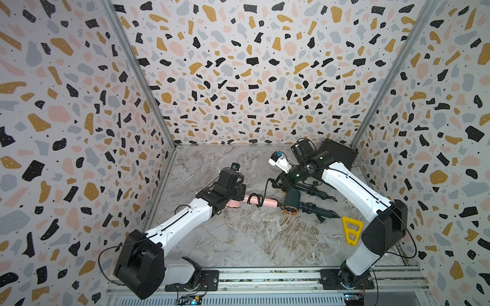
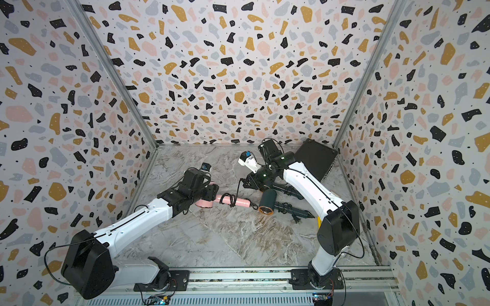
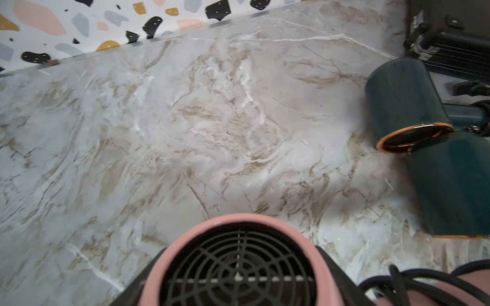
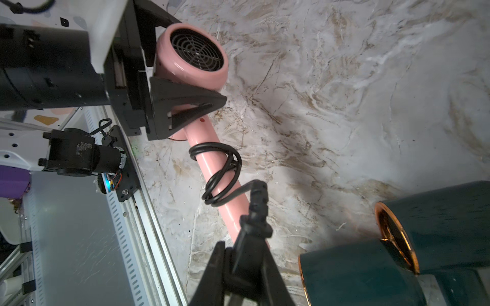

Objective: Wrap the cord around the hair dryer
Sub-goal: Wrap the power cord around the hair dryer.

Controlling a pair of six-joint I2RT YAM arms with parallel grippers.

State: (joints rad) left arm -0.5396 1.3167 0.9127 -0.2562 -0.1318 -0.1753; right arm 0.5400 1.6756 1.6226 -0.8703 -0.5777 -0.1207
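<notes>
The left fingers clamp the head of the pink hair dryer while the right fingers pinch its cord, the loops round the handle plainest in the right wrist view

Top views high, facing down, wrist views close, sharing hair dryer

Bare marble table at front; pink hair dryer, green dryers, black case behind.

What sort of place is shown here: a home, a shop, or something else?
Probably a robot test cell, not a home: a left arm and a right arm are mounted on a metal rail, and printed terrazzo walls enclose a marble-look table.
</notes>
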